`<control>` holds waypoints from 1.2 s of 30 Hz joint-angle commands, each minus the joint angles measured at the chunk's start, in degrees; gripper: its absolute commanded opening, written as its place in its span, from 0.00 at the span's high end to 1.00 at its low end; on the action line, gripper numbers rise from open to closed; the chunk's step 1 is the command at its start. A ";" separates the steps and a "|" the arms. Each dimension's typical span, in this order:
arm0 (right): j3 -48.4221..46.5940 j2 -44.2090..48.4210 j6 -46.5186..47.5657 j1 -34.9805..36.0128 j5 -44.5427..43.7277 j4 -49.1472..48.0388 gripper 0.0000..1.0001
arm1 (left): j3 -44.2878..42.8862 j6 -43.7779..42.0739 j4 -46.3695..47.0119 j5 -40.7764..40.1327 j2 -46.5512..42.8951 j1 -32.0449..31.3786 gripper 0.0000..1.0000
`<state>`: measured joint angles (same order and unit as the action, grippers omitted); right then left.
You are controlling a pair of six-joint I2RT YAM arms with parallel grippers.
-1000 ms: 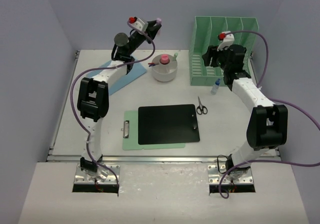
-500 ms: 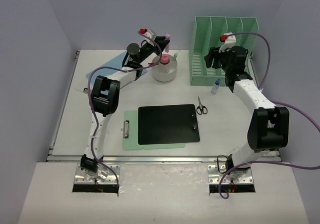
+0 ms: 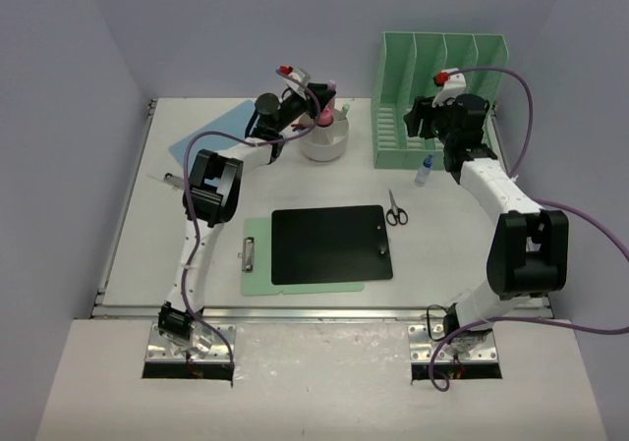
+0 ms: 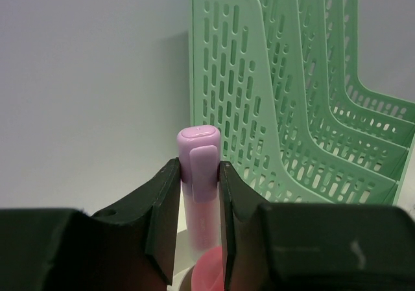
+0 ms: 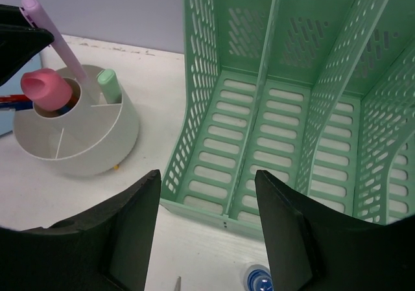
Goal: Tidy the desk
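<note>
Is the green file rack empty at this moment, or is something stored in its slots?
Empty, as far as visible. The right wrist view looks into the file rack and shows only bare slotted floors between its dividers.

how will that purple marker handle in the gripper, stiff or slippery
Probably stiff and light: the purple marker is a slim plastic barrel. Its glossy surface might slip, since the left gripper pinches only the cap end. Set down, it would likely roll little; the cap has a flat clip.

We see no legible txt, labels, brand names, nos. or signs in any of the views.
</note>
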<state>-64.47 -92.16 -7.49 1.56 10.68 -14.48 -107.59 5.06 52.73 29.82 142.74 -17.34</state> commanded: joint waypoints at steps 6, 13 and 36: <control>-0.13 1.90 0.63 -0.42 -0.57 -2.66 0.39 | -1.92 1.62 4.40 0.94 0.17 -0.32 0.70; -0.05 2.42 0.63 -0.51 -0.22 -2.66 0.39 | -2.80 2.58 4.22 -1.08 -1.49 -0.24 0.39; 2.40 8.40 17.32 7.74 5.50 44.72 0.51 | 16.34 -6.47 -42.96 -3.19 -48.66 12.85 0.00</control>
<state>-62.96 -83.02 6.15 6.13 18.98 20.62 -97.08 1.52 21.78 25.89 99.15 -5.41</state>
